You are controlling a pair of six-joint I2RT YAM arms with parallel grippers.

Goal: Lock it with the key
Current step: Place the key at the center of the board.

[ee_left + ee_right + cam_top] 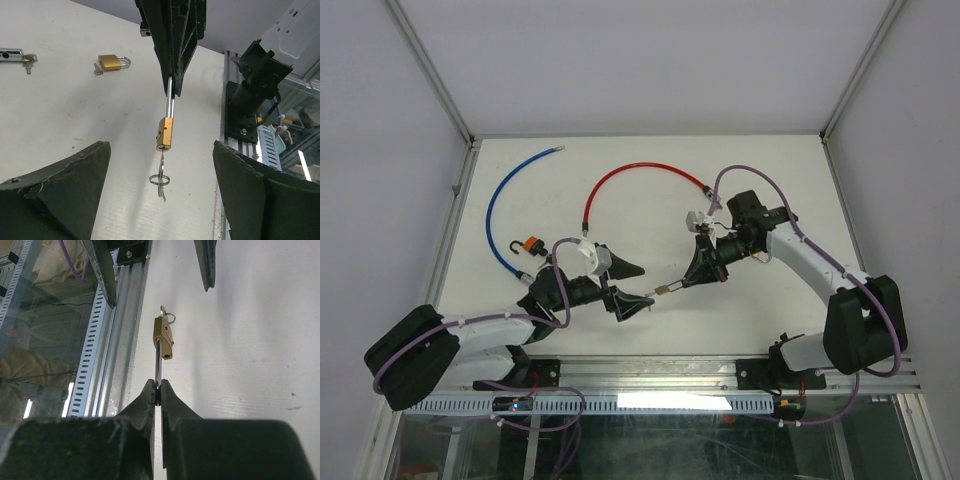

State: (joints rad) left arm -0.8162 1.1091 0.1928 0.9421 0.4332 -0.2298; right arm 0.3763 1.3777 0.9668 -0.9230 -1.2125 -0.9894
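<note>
Step in hand: the key is judged ready to be gripped, since the padlock [165, 134] is offered up by the right gripper with the left gripper set around its key end.
Right gripper [158, 390]: the fingers are pressed together on the steel shackle [170, 102], and the brass body is carried clear of the tabletop [770, 170].
Left gripper [646, 284]: the fingers are spread wide, one on each side of the key, and nothing is touched.
Key [161, 162]: it is seated in the keyway at the body's free end.
Place of the padlock: it is held in the air between the two grippers, over the middle of the tabletop towards its near edge.
Shackle seating: this cannot be told, because the lock is seen edge-on.
Next move: the left fingers would need to be closed squarely on the thin key head. The wrist would then be rolled about the key's axis while the shackle is held firm. A slip on the key is judged the main risk.
Padlocks: three are counted, the held one, a second padlock [112, 62] lying on the tabletop and an orange-and-black one lying at the left.
Keys: three are counted, one in the held lock, one [97, 68] at the second padlock and one [28, 61] at a chrome lock end [10, 54].
Cables: two are counted, a blue cable [490, 210] by the left edge and a red cable [640, 167] towards the far edge.
</note>
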